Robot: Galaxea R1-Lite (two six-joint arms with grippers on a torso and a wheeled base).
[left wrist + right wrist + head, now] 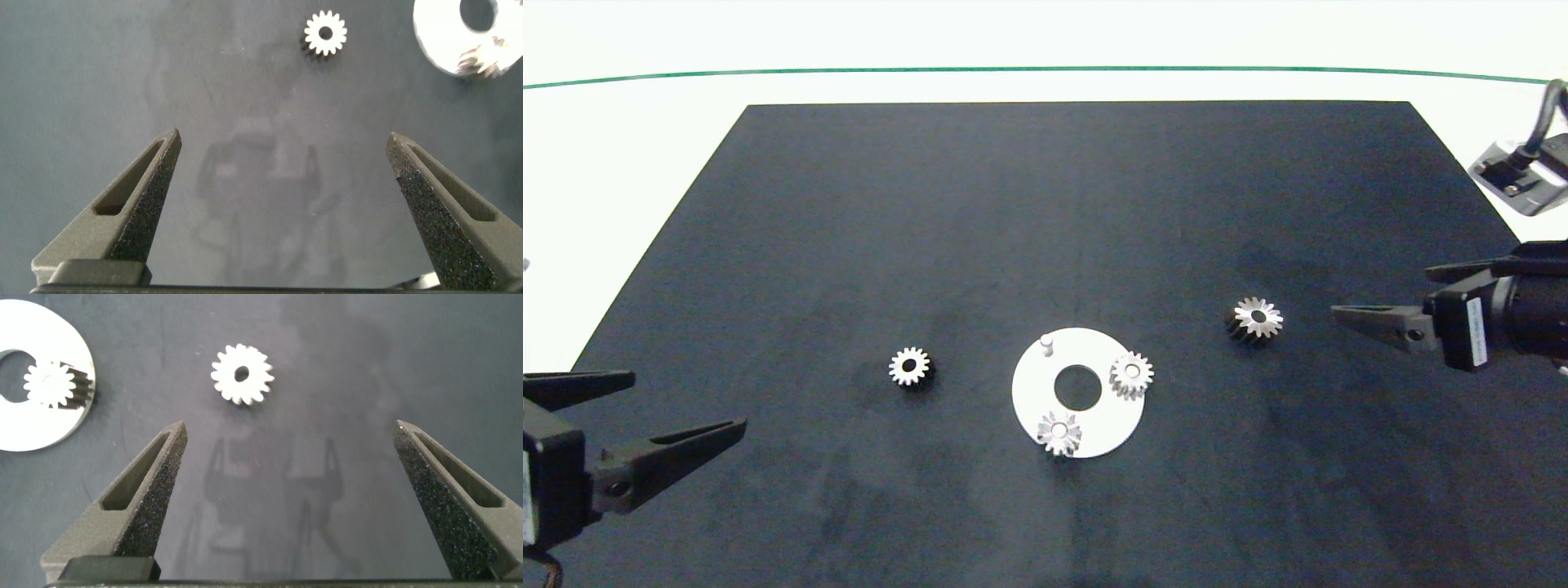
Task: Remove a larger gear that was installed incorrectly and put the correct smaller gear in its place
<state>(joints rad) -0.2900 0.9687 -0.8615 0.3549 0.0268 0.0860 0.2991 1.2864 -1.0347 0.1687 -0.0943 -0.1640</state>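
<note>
A black mat point(1045, 204) covers the table, and on it lies a white disc point(1094, 429) with two gears and one bare peg point(1047, 344). The larger gear point(1257, 318) lies on the mat just ahead of the right gripper point(1364, 318), whose fingers stand wide apart and hold nothing. The smaller gear point(910, 367) lies farther from the left gripper point(678, 408), which is also wide open and holds nothing.

Surface: black mat point(1045, 204) over a white table point(645, 131).
Disc: white ring plate point(1086, 425) near the mat's middle.
Smaller gear point(910, 367): on the mat, left of the plate.
Larger gear point(1257, 318): on the mat, toward the right edge.
</note>
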